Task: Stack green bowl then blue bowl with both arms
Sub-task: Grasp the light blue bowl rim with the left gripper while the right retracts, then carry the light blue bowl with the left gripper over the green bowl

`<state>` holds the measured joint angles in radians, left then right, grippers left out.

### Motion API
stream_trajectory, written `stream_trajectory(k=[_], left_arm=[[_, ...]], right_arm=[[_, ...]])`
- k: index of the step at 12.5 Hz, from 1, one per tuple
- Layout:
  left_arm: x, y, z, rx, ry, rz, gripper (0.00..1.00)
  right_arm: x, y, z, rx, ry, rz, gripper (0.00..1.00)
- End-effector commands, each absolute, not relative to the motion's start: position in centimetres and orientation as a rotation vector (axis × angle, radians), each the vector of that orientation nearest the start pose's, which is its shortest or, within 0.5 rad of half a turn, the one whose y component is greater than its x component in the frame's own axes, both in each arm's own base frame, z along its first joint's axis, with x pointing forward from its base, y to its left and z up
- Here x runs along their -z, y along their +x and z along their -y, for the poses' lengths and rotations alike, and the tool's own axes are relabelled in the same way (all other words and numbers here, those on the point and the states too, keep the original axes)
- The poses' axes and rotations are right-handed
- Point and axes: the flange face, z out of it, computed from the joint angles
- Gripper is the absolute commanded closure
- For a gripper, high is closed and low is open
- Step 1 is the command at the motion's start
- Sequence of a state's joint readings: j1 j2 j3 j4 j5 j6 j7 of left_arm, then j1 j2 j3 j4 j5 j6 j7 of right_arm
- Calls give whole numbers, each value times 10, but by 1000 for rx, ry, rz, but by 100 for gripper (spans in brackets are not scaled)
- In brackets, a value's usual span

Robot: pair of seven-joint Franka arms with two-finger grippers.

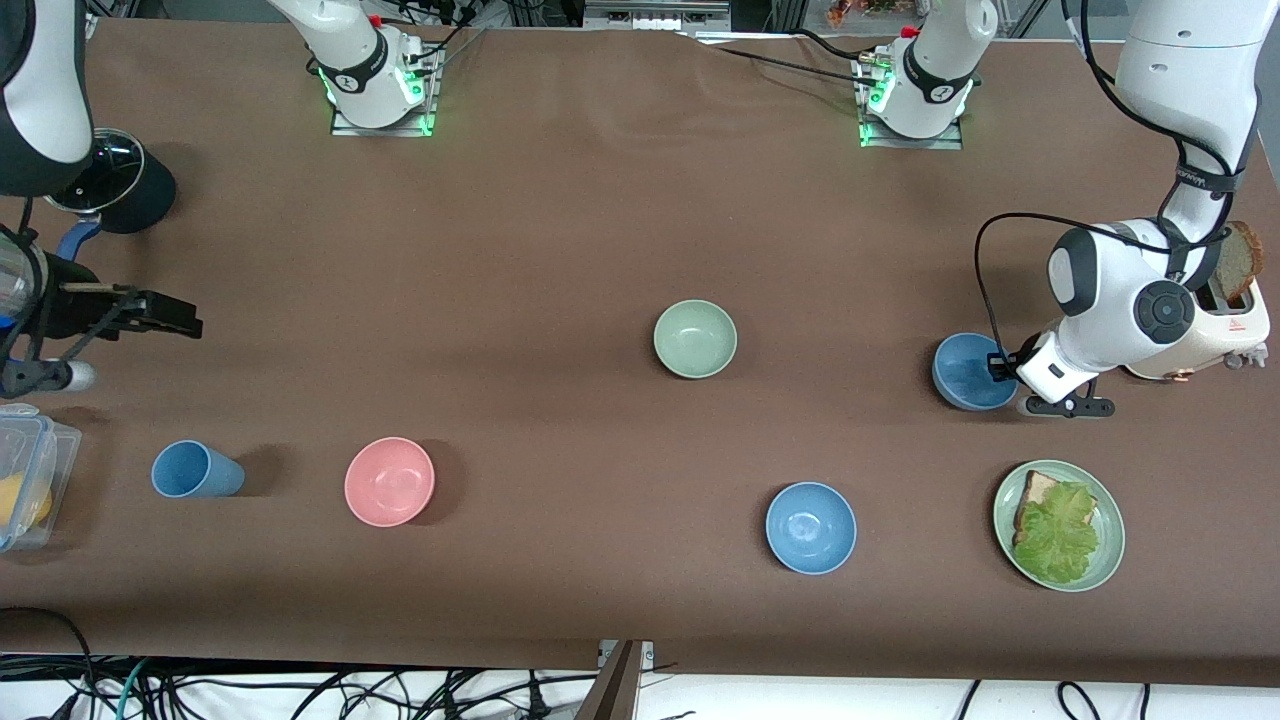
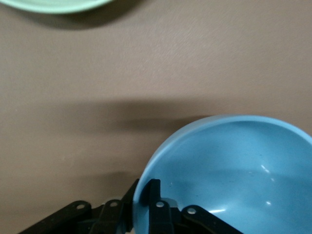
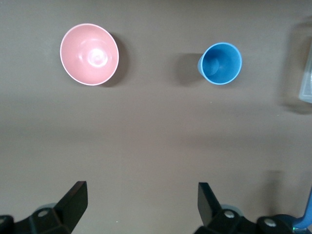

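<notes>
The green bowl [image 1: 695, 339] sits upright near the middle of the table with nothing in it. My left gripper [image 1: 1000, 368] is at the left arm's end of the table, shut on the rim of a blue bowl [image 1: 965, 372]. In the left wrist view one finger is inside that blue bowl [image 2: 229, 165] and one outside, with the gripper [image 2: 142, 192] pinching the rim. I cannot tell whether the bowl is off the table. A second blue bowl [image 1: 811, 527] sits nearer the front camera. My right gripper [image 1: 185, 320] is open and empty at the right arm's end, over bare table [image 3: 141, 200].
A pink bowl [image 1: 389, 481] [image 3: 89, 53] and a blue cup [image 1: 195, 469] [image 3: 221, 63] stand toward the right arm's end, by a plastic box [image 1: 30, 470] and a black pot [image 1: 125, 185]. A green plate [image 1: 1108, 520] with bread and lettuce and a toaster [image 1: 1225, 320] stand near the left gripper.
</notes>
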<state>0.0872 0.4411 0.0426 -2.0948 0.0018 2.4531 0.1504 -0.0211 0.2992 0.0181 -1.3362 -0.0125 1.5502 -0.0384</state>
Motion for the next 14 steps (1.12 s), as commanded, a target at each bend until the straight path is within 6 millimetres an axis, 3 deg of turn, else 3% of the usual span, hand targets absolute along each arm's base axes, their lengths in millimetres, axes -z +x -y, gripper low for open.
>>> stream_trajectory(k=[1, 4, 7, 9, 11, 12, 14], left_arm=[[-221, 570, -71, -146, -3133, -77, 100], [-264, 566, -34, -223, -3215, -78, 100], [-314, 569, 10, -335, -3361, -46, 100], [-335, 568, 74, -414, -3457, -131, 100], [-333, 558, 134, -459, -3448, -282, 100], [-333, 549, 171, -499, -3462, -281, 100], [-325, 539, 231, -552, -3492, -116, 100]], right_arm=[[-580, 620, 11, -96, -3161, 72, 0], [-580, 611, 26, -120, -3216, 67, 0], [-577, 606, 27, -140, -3232, 99, 0], [-571, 609, 27, -155, -3226, 99, 0], [-574, 612, 30, -149, -3231, 98, 0], [-575, 612, 30, -141, -3232, 98, 0], [-576, 613, 23, -135, -3232, 108, 0]])
